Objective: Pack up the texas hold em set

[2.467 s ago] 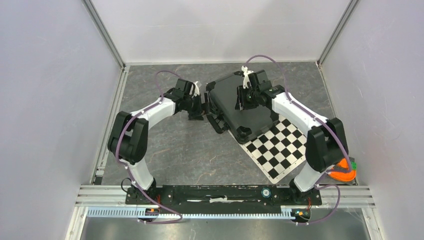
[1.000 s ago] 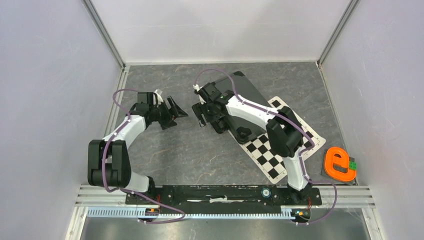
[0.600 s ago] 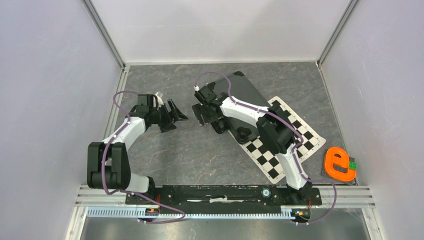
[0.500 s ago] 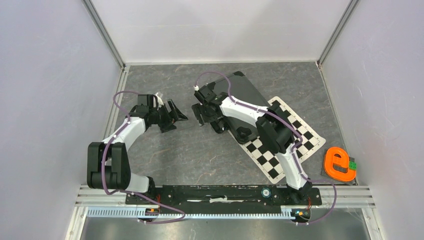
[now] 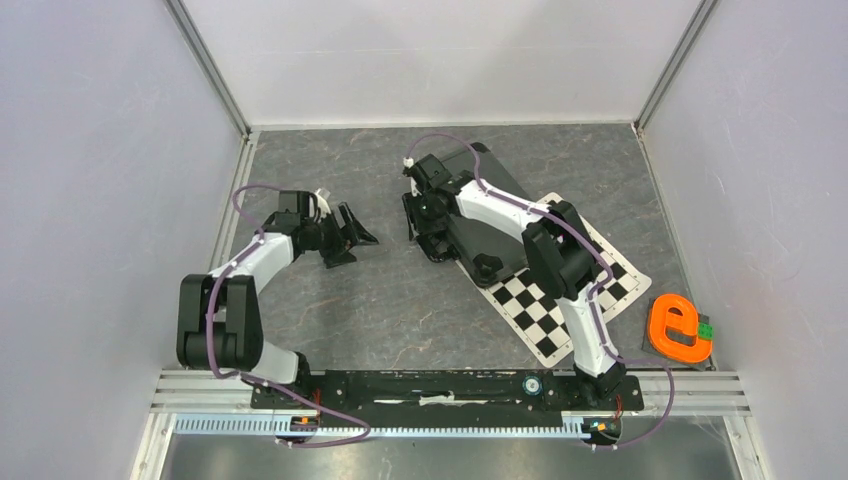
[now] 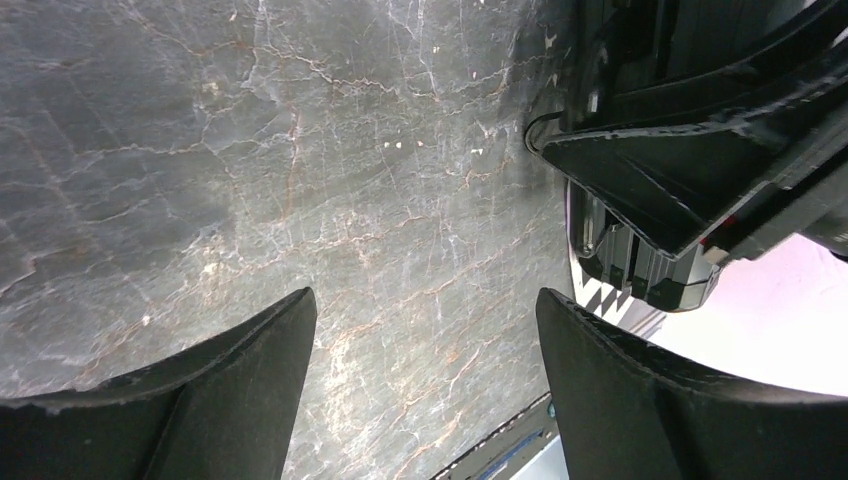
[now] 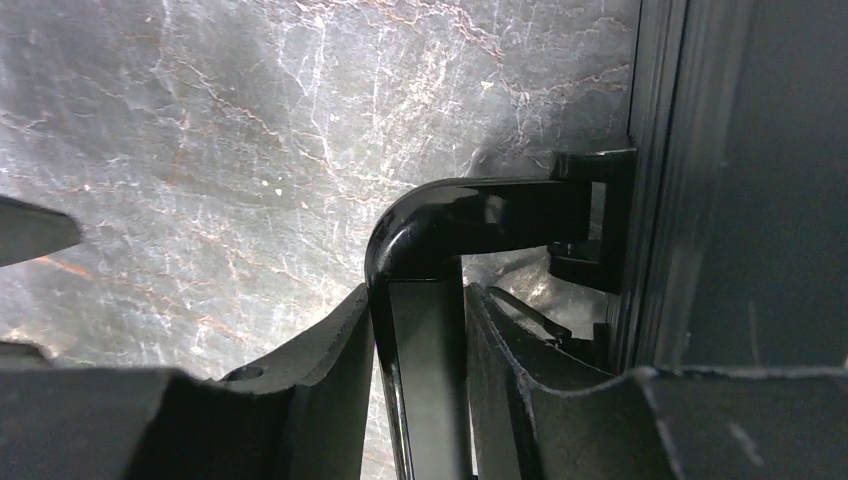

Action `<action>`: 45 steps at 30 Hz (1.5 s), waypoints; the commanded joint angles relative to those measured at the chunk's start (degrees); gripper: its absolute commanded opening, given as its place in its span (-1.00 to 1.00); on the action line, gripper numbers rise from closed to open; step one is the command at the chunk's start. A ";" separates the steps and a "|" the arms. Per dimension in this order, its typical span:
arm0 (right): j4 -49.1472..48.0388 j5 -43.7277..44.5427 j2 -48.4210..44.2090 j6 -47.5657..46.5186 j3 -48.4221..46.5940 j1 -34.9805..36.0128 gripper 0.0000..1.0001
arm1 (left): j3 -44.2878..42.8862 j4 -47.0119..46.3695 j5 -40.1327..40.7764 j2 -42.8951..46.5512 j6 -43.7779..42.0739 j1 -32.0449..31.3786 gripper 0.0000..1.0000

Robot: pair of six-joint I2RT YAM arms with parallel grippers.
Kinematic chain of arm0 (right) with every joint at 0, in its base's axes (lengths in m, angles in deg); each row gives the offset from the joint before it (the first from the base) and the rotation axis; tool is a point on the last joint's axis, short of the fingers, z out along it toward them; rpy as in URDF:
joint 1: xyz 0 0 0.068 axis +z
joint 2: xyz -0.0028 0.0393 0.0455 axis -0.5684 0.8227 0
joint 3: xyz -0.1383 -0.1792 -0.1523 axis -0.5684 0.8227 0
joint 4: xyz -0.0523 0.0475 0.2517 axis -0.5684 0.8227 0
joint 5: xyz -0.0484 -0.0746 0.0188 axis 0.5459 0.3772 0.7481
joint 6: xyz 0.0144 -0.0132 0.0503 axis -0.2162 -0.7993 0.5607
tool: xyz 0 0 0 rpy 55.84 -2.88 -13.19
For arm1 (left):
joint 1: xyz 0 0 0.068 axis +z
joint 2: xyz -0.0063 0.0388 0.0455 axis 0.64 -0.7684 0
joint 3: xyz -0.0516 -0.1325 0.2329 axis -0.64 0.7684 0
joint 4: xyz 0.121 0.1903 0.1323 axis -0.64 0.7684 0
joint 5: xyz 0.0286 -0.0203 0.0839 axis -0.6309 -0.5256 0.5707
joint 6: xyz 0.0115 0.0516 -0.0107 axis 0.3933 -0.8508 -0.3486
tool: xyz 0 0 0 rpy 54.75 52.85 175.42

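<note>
Grey, veined stone covers the table (image 5: 400, 310), walled by plain white panels. From above, the whole layout shows: the black case (image 5: 478, 243) lies shut at the far middle, its near corner resting on a checkered mat (image 5: 527, 300), and an orange ring-shaped toy (image 5: 680, 330) sits well apart at the right near edge. That view cannot show how the jaws stand on the case, since the right arm covers the spot. The right wrist camera does: the case's handle (image 7: 470, 215), a glossy black bar curving out of its bracket on the case's edge, runs between the two fingers (image 7: 320, 390), which press against it on both sides, so the right gripper (image 7: 418, 300) is clamped on the handle at the case's left side (image 5: 420, 215). The left gripper (image 5: 355, 238) hangs over bare stone to the left of the case, near it but not touching. Its own camera shows the jaws spread wide (image 6: 425, 310) with only tabletop between the fingers (image 6: 230, 380), holding nothing.
</note>
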State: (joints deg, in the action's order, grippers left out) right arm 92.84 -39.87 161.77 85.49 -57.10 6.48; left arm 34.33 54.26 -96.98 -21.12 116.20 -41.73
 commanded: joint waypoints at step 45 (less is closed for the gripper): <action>-13.39 -21.70 -9.80 18.49 -2.11 -7.46 -0.97 | -10.54 -31.20 -11.35 -30.78 25.16 -12.13 -0.01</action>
State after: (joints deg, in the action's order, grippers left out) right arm 88.78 -50.91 157.86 95.15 -54.84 0.82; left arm 23.60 22.32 -108.69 -53.90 144.07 -54.71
